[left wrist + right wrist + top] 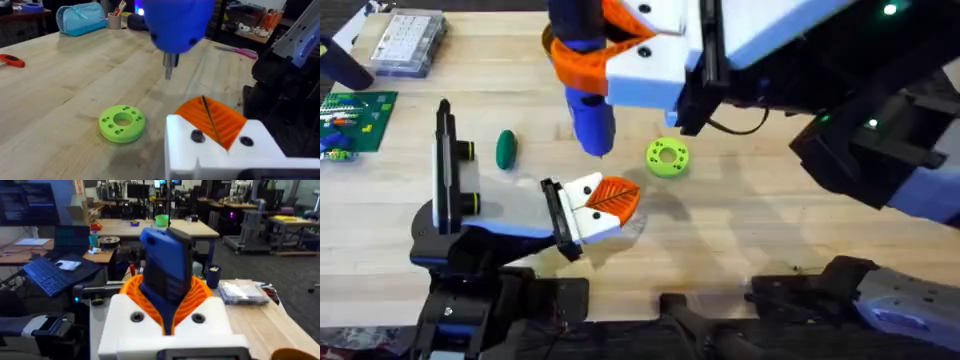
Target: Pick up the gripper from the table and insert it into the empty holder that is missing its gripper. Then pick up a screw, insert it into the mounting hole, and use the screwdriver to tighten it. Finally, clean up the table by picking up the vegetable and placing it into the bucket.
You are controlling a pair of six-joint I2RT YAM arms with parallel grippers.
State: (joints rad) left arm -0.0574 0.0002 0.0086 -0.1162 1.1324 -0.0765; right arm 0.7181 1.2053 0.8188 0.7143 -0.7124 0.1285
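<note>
right hand [595, 60] is clamped on the blue screwdriver [590, 115], held upright with its bit hanging above the surface [770, 230] between the dark green vegetable [506, 149] and the lime-green disc [667, 157]. left hand [610, 200] rests low just below the bit, its orange pads pressed together on nothing.

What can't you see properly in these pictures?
- The screwdriver: in the overhead view its middle is covered by the right arm's fingers; in the right wrist view its tip is hidden behind those fingers.
- The clear box: its contents are too small to tell in the overhead view.
- The green board: cut off by the overhead view's left edge.
- The vegetable: too small for detail.
</note>
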